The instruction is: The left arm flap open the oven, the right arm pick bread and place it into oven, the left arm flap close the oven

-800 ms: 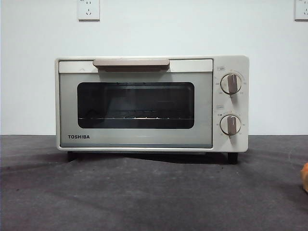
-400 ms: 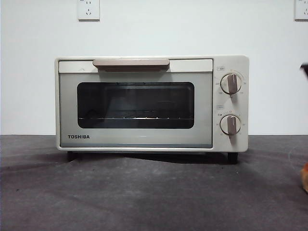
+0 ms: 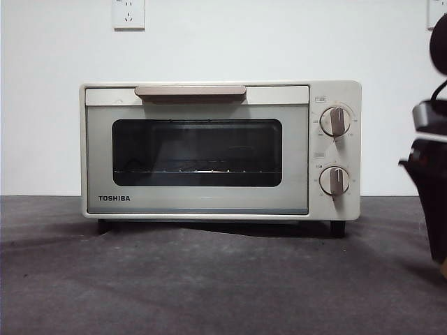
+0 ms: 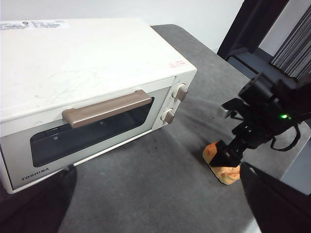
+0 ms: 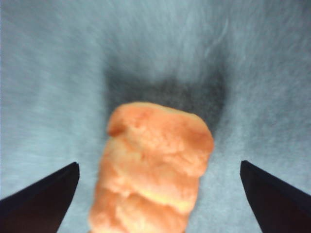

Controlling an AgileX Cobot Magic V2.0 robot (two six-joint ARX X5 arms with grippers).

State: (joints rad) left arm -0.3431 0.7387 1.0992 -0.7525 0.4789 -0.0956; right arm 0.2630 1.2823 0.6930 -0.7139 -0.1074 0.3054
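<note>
The cream-white TOSHIBA oven (image 3: 209, 150) stands on the dark table with its door shut; the beige handle (image 3: 190, 91) is at the top. It also shows in the left wrist view (image 4: 87, 73). The golden-orange bread (image 4: 228, 174) lies on the table to the right of the oven. My right gripper (image 4: 228, 154) hangs straight over it, open, one jaw on each side, not touching (image 5: 159, 164). The bread (image 5: 153, 165) fills the middle of the right wrist view. In the front view the right gripper (image 3: 427, 202) is at the right edge. My left gripper (image 4: 157, 167) is open and empty, high above the table in front of the oven.
Two beige knobs (image 3: 334, 121) sit on the oven's right side. A wire rack (image 3: 195, 169) shows through the window. A white wall with sockets (image 3: 128, 14) stands behind. Dark table (image 3: 209, 279) stretches in front of the oven.
The right arm has come down into the front view at the right edge, over the spot where the bread's orange edge showed. The oven has not moved.
</note>
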